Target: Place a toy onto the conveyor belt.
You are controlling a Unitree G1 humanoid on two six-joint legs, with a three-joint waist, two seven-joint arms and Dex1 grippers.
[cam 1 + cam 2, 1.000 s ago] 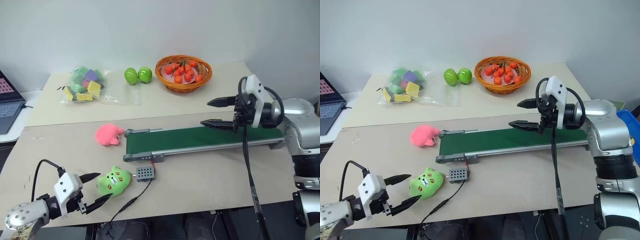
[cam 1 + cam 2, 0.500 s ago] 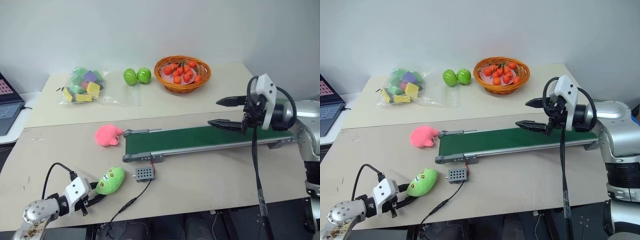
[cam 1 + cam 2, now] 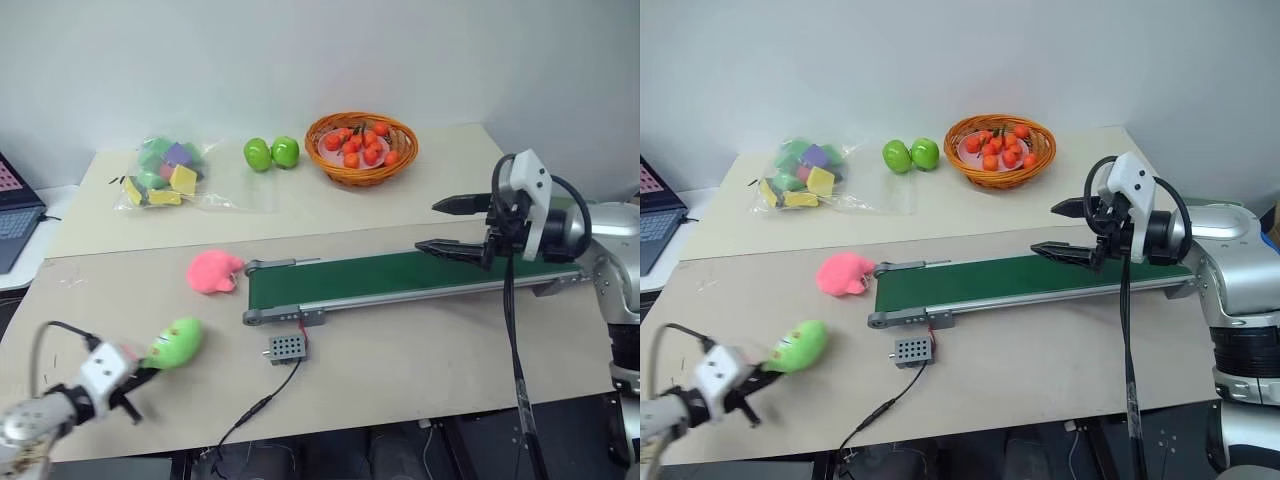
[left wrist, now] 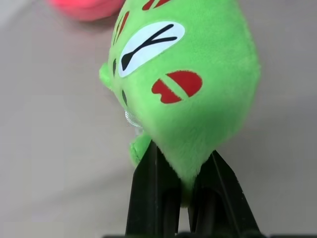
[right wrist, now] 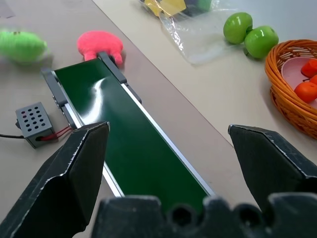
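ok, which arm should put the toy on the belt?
Left. The left gripper is already shut on the green toy. The right gripper hangs open and empty over the belt.

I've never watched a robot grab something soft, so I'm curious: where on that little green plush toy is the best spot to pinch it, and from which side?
Probably at its narrow end, from the robot's near left. The green plush toy tapers there, and the left gripper is shut on that soft tip, which squashes thin between the black fingers. The face stays free.
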